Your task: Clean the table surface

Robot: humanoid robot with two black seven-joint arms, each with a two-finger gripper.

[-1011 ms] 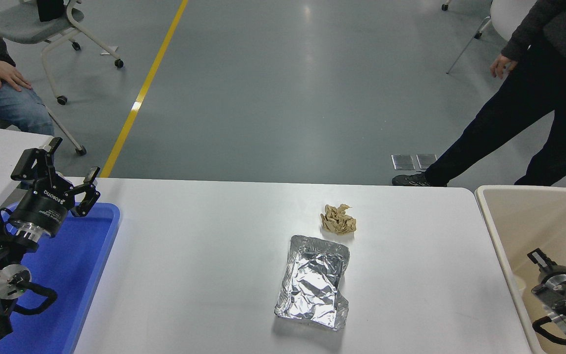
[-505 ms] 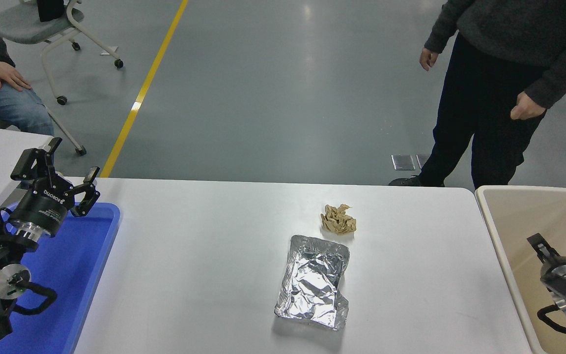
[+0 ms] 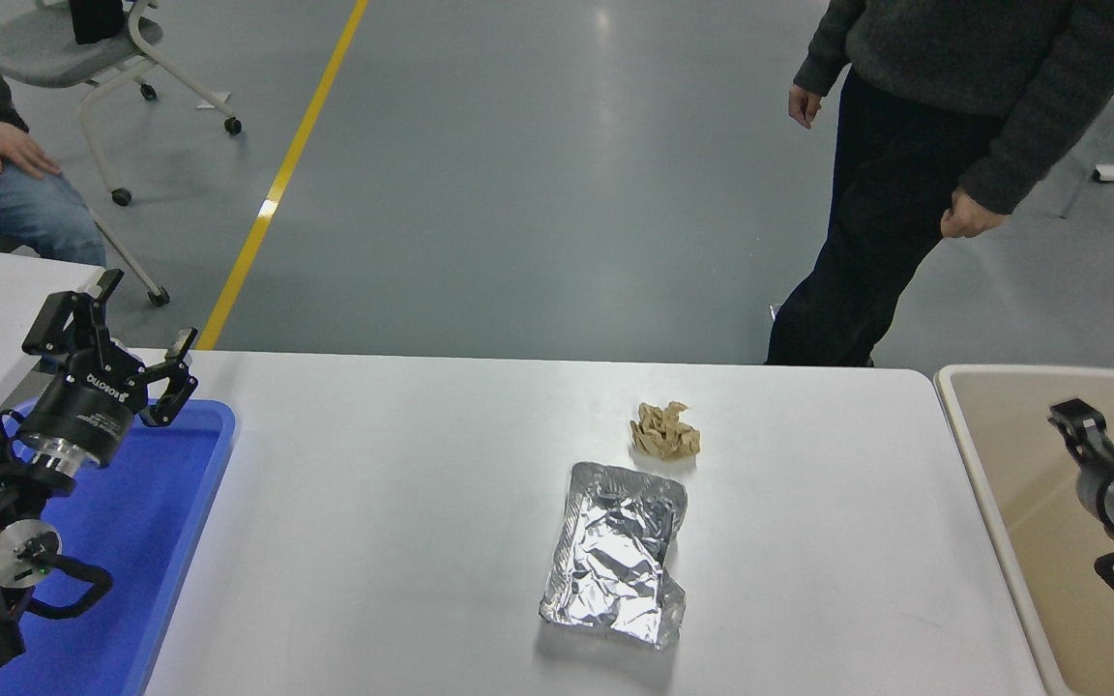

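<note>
At the far left we observed the left claw (image 3: 131, 333) held with its fingers spread apart above the blue tray (image 3: 180, 503). The white tabletop (image 3: 402, 503) spanned the middle, carrying a crumpled foil container (image 3: 618, 554) with a wad of brown paper (image 3: 665, 431) just beyond it. At the right edge, the right claw (image 3: 1079, 425) hung over the beige bin (image 3: 992, 454); we could not tell its state.

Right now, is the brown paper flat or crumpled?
Crumpled. The brown paper sits as a wrinkled ball on the table surface, just beyond the foil tray.
</note>
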